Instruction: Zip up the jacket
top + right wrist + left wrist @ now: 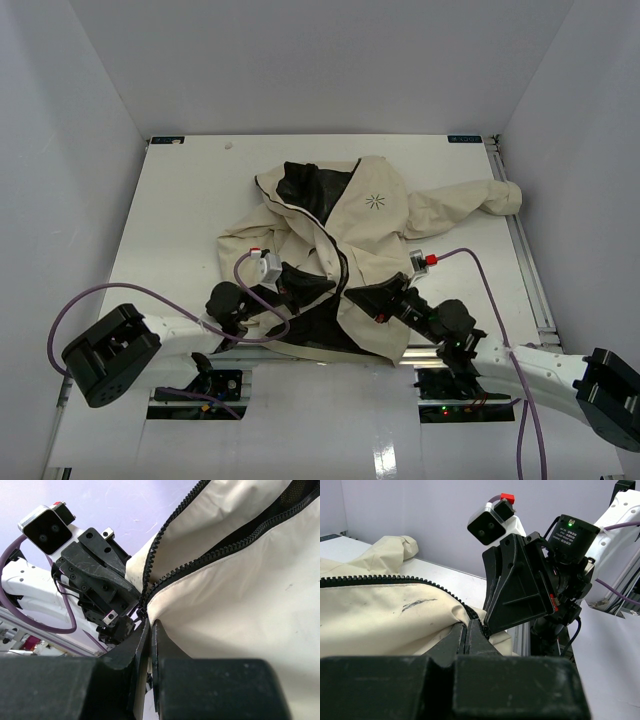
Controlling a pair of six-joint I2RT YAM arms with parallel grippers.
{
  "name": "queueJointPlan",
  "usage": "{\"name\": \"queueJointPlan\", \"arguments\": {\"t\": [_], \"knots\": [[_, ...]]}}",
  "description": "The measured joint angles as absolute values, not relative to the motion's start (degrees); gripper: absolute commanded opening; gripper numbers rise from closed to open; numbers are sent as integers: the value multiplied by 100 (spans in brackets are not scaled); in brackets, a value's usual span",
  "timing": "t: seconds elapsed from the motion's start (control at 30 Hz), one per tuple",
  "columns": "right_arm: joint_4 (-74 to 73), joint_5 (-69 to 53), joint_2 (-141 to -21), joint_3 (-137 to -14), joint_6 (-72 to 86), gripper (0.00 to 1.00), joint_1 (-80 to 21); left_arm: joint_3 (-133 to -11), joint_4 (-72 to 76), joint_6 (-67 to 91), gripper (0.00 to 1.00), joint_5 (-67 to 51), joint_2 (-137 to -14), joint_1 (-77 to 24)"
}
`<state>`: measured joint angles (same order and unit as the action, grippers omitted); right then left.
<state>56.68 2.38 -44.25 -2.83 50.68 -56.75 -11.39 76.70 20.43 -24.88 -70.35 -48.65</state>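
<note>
while the jacket (375,235) lies unzipped, left claw (468,631) and right claw (151,629) each pinch its near hem.

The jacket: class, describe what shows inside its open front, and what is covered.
Black lining shows inside the jacket at the collar and near the hem, edged by dark zipper teeth. The insides of the sleeves and the table under the fabric are covered.

1 jacket (375,215), 1 table (180,200), 2 grippers: left gripper (328,284), right gripper (352,293); 2 purple cables (100,291).
</note>
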Motion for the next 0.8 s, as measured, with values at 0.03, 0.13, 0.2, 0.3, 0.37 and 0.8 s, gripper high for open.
{"name": "queueJointPlan", "arguments": {"t": [0.03,0.13,0.2,0.3,0.37,0.8], "knots": [[5660,252,-4406,-283,5070,8,-5675,-1150,7677,2038,0,-2488,-7049,-4868],[5583,304,-4343,-281,5070,8,-5675,-1182,7677,2038,0,-2490,-7083,-4885],[5503,341,-4282,-279,5070,8,-5675,-1186,7677,2042,0,-2491,-7083,-4892],[5338,384,-4151,-279,5062,8,-5686,-1185,7675,2045,0,-2493,-7083,-4912],[5225,406,-4054,-279,5057,8,-5705,-1179,7674,2043,0,-2496,-7083,-4926],[4939,434,-3861,-279,5065,8,-5743,-1135,7677,2000,0,-2640,-7083,-4941]]}}
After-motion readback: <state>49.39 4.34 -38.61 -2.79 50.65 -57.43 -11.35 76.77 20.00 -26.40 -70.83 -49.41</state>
